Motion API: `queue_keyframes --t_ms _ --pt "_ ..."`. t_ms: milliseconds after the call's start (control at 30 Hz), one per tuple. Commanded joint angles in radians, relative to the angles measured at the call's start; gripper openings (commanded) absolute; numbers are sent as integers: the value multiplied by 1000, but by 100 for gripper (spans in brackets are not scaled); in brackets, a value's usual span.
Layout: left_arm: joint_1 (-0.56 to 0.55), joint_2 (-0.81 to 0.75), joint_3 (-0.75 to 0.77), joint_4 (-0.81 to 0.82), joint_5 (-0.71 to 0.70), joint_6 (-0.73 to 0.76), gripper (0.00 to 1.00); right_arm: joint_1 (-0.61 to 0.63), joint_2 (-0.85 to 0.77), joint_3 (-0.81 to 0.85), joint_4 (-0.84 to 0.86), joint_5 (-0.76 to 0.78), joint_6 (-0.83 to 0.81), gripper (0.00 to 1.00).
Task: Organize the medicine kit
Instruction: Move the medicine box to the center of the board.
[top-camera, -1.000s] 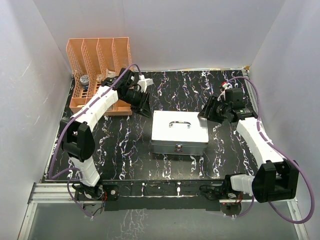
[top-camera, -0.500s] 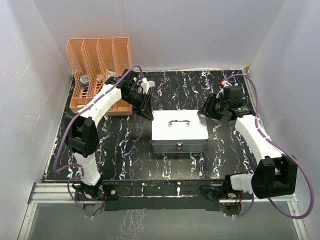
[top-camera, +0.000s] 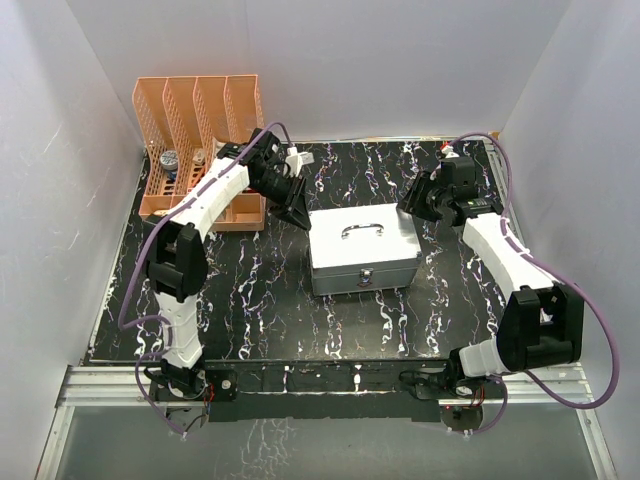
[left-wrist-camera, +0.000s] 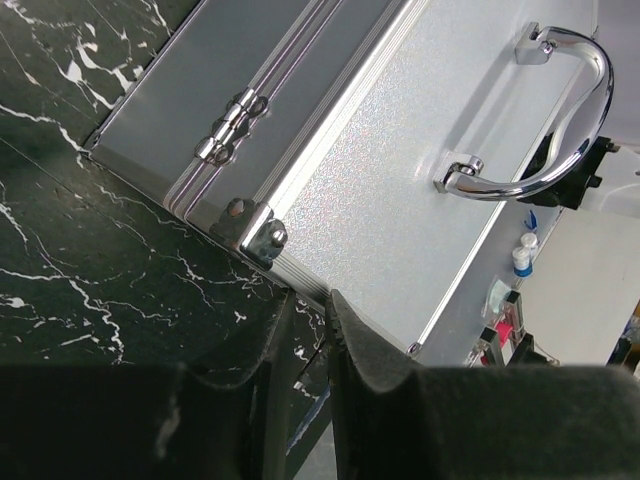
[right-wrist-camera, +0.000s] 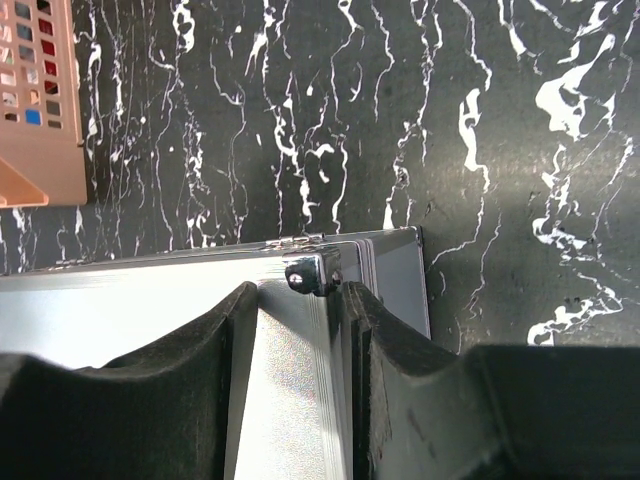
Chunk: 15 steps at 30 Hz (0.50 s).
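**Both end effectors at the back corners of a closed case**

At the bench's (top-camera: 250, 290) 10 o'clock corner stood the orange rack (top-camera: 200, 120), with a few small items in its slots, too small to name. Just beside it, the left end effector (top-camera: 295, 207) sat at the 11 o'clock corner of the metal case (top-camera: 365, 262). In the left wrist view its fingers (left-wrist-camera: 360, 345) were narrow, with only a slit between them, and the case's corner edge ran toward that slit. Whether they pinched it could not be told.

The case lay at the centre of the bench, lid down. Its long axis ran roughly 9 to 3 o'clock, the right end skewed slightly toward 2. The handle (top-camera: 362, 231) lay on top, the hinges (left-wrist-camera: 232, 125) faced 12 o'clock, and the latch (top-camera: 367, 278) faced 6 o'clock, toward the arm bases.

The right end effector (top-camera: 420, 200) sat at the case's 1 o'clock corner. Its fingers (right-wrist-camera: 232, 340) were moderately apart and straddled the metal corner cap (right-wrist-camera: 312, 272), most likely holding it.

Opening the kit probably turned on the latch, which lay on the far side of the case from both end effectors. Neither arm looked clearly nearer. The lid and handle stood between each end effector and that latch, so either arm would likely need to go up and over.
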Motion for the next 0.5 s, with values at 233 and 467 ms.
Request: queue_keyframes --t_ms 233,467 --pt "-19 152 165 81 -45 60 16 72 53 16 -18 -60 6 27" --pt "-9 193 216 74 -57 77 15 73 66 15 1 -35 8 27"
